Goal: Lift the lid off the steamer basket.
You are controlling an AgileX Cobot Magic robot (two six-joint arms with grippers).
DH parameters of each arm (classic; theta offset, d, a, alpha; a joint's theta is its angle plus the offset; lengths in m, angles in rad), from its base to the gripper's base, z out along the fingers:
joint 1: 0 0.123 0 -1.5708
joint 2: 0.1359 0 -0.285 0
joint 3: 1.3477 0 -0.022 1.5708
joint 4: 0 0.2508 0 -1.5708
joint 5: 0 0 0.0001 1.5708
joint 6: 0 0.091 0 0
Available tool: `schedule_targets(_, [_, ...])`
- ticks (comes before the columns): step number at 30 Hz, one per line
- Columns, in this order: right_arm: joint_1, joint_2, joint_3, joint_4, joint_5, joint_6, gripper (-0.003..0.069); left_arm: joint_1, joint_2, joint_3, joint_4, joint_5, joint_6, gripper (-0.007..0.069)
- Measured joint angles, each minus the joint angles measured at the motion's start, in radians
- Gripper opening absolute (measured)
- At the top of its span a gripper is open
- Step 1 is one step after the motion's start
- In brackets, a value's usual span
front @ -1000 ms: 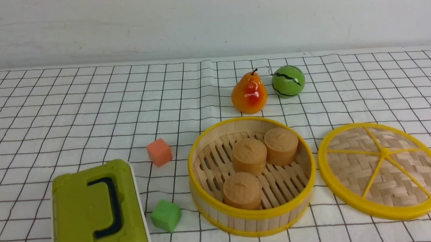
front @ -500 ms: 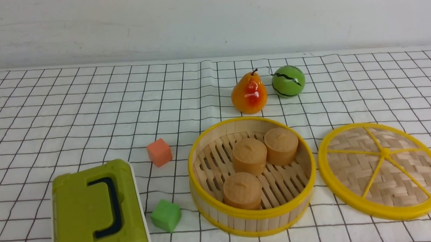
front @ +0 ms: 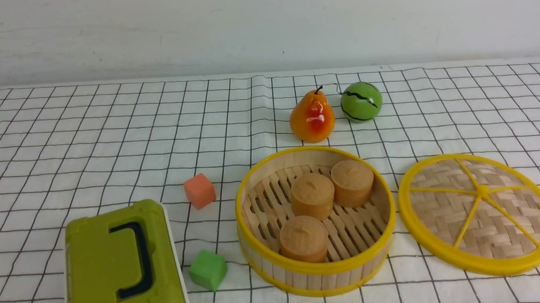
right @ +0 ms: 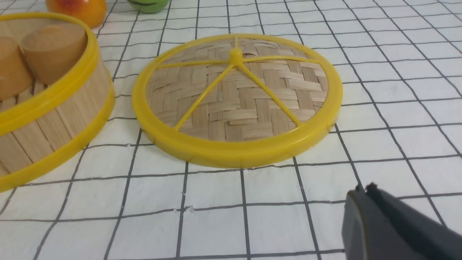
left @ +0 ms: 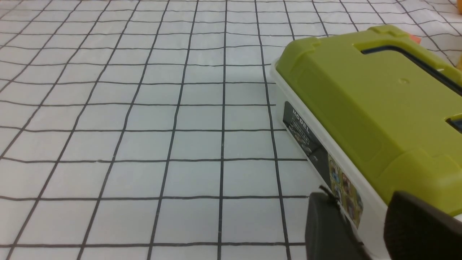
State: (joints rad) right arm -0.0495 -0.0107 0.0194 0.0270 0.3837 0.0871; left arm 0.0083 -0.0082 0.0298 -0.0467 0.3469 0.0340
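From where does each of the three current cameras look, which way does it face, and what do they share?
Front view: from between the arms, looking forward and down on the steamer basket and its removed lid; no robot part shows.
Left wrist view: on the left wrist, facing the green-lidded box; dark jaws show, slightly apart.
Right wrist view: on the right wrist, facing the lid, with part of the basket; dark jaws show, closed.
Shared: front and right wrist views both show lid and basket; front and left wrist, the box.

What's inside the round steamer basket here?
Three small tan bun-like pieces sit on the slatted floor of the steamer basket. The floor directly beneath them is hidden.
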Motion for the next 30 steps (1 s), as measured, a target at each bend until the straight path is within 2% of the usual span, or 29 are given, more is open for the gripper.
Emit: schedule_targets(30, [0.0,0.0,0.0,0.0,0.0,0.005,0.002,0.0,0.0,0.0,0.0,0.0,0.0,0.0239])
